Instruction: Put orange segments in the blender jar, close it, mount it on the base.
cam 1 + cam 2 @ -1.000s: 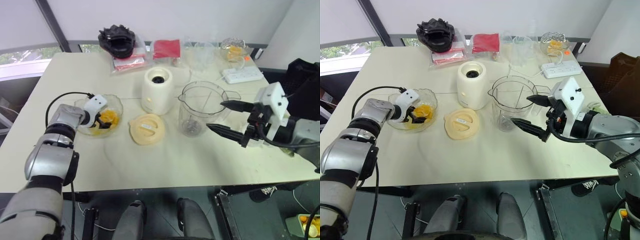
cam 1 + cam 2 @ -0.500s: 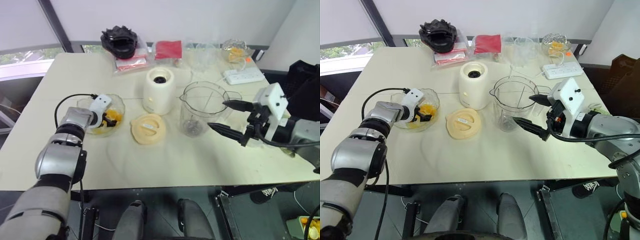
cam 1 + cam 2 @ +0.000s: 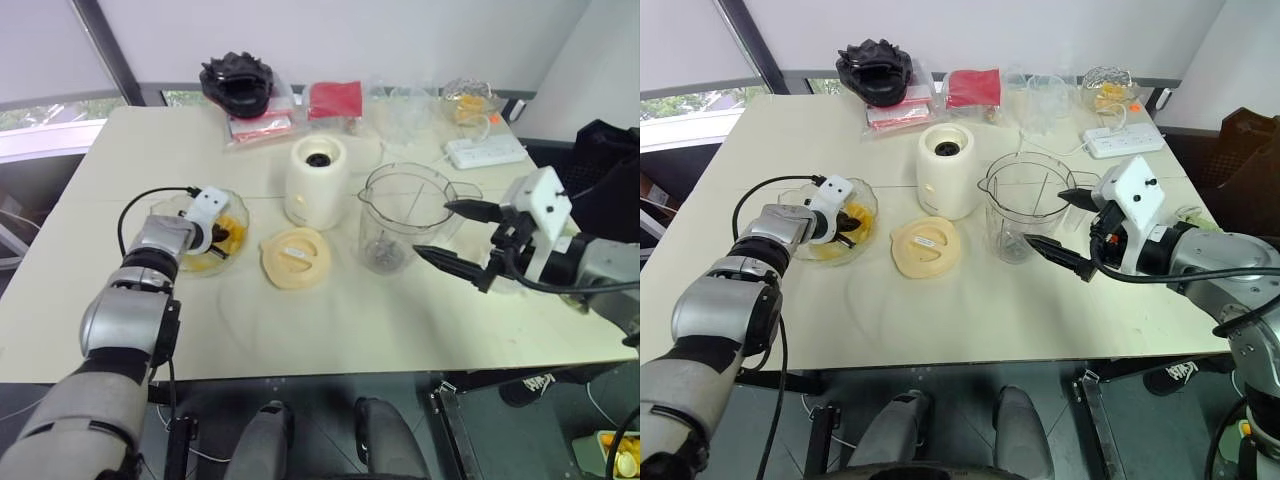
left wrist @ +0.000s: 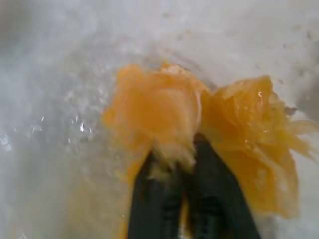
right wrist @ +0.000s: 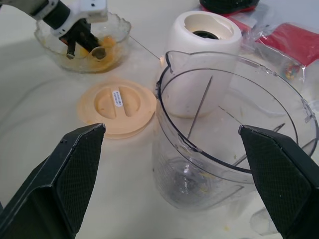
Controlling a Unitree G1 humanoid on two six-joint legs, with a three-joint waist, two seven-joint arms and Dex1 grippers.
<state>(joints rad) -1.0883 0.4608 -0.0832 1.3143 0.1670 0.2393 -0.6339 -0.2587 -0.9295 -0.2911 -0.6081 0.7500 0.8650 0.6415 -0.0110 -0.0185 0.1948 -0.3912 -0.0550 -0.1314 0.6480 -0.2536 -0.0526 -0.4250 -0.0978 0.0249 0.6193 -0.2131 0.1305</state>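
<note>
Spreading across the whole scene is the cream table [image 3: 330, 320], and on it the blender jar [image 3: 400, 228] stands upright, lidless, near the middle, just beside the shorter cream-white base [image 3: 317, 182] on its left. The right gripper [image 3: 452, 236] hangs level just beside the jar's right side, its two black fingers [image 5: 62, 177] spread wide and holding nothing, with the jar framed between them in the right wrist view. In front of the base lies the flat pale-yellow lid [image 3: 295, 257]. Left of the lid sits the shallow clear bowl [image 3: 800, 235], and the left gripper [image 3: 845, 222] reaches down into it. There its fingers [image 4: 149, 204] are pinched together on one of the orange segments [image 4: 162, 117], with another piece touching it alongside.
</note>
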